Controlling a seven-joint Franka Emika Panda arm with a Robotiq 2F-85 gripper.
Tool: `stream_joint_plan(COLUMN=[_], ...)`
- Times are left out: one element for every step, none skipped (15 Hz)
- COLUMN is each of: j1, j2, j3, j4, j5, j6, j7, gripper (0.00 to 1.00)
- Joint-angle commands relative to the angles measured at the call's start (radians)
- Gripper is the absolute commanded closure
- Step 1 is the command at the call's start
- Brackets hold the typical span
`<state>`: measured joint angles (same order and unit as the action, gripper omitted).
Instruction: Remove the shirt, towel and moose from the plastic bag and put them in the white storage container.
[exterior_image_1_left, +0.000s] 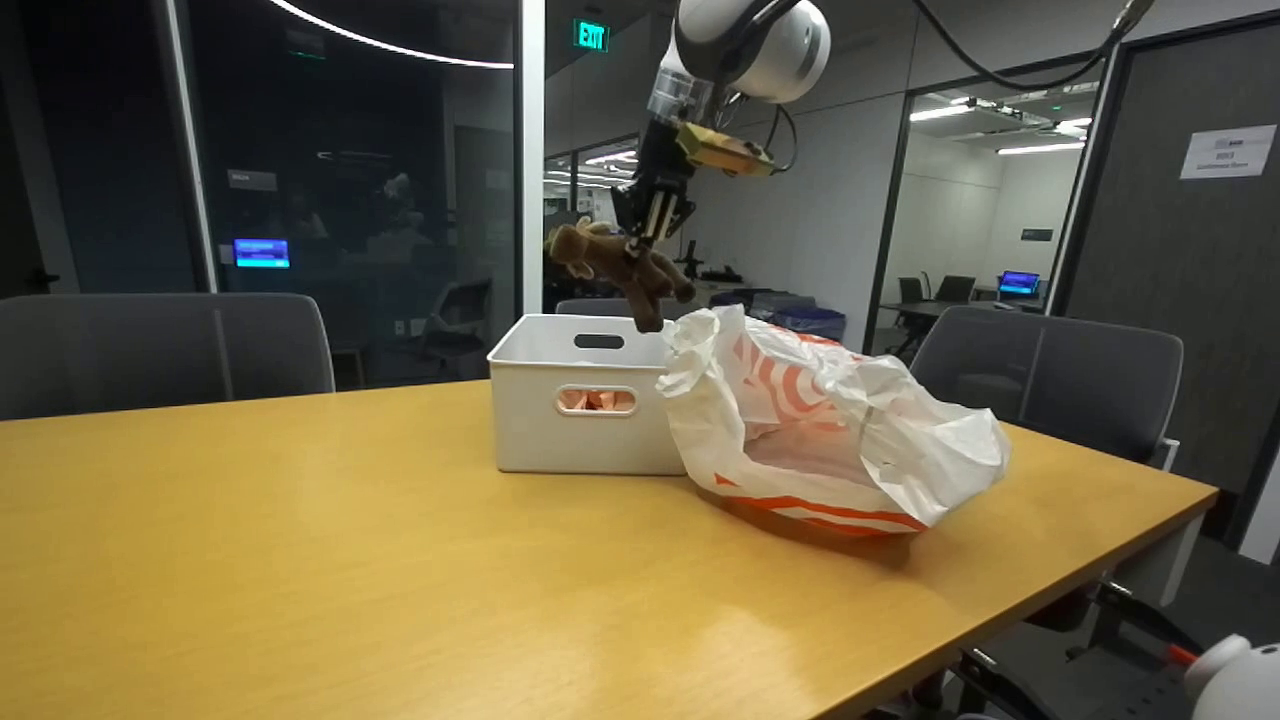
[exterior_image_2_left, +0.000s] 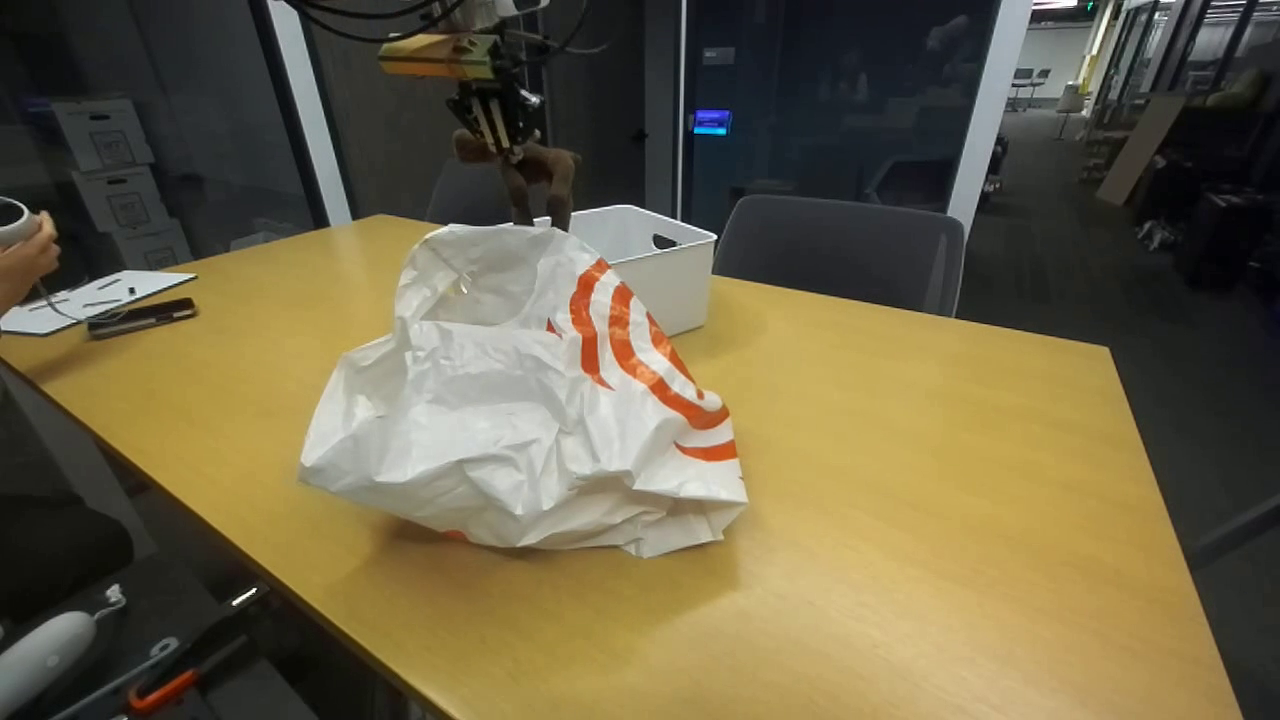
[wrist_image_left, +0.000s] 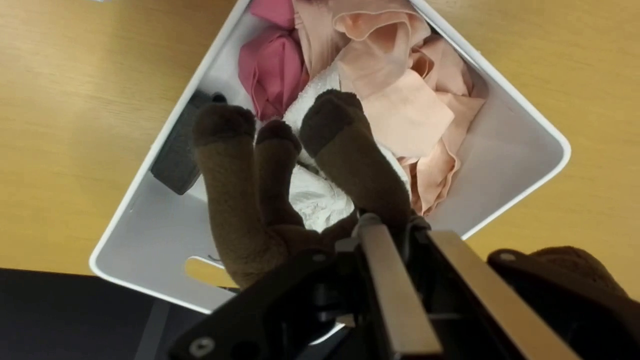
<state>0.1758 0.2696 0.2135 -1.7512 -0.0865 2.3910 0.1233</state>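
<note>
Brown and plush, the moose hangs over the white storage container, pinched in the Robotiq gripper. Inside the container lie peach cloth, magenta cloth and white terry cloth. Just beside it, the plastic bag sits on the wood-grain table.

Chairs line the table (EXIT sign beyond).

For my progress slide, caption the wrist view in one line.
The gripper holds the brown plush moose over the white storage container, where pink cloth and peach cloth lie inside.
</note>
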Motion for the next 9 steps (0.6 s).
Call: stream_joint_plan(j1=[0.020,0.021,0.022,0.022,0.022,0.024,0.034,0.039,0.046], j2=[0.105,0.119,0.127,0.133,0.133,0.132,0.121,0.108,0.083], j3=[-0.009,-0.009,-0.009,-0.009,-0.009,-0.012,-0.026,-0.033,-0.046], j4=[0.139,0.156,0.170,0.183,0.189,0.199,0.198,0.196,0.180], j5=[0.037,0.043,0.052,0.059,0.067,0.071,0.058,0.052,0.037], j6=[-0.087,-0.106,-0.125,-0.140,-0.152,-0.171,-0.198,-0.235,-0.276], j7=[-0.060,-0.067,-0.073,-0.080,-0.084,-0.077,-0.031,-0.009,0.031], gripper=[0.64,0.59,0.49,0.42,0.33,0.26,0.17,0.10,0.03])
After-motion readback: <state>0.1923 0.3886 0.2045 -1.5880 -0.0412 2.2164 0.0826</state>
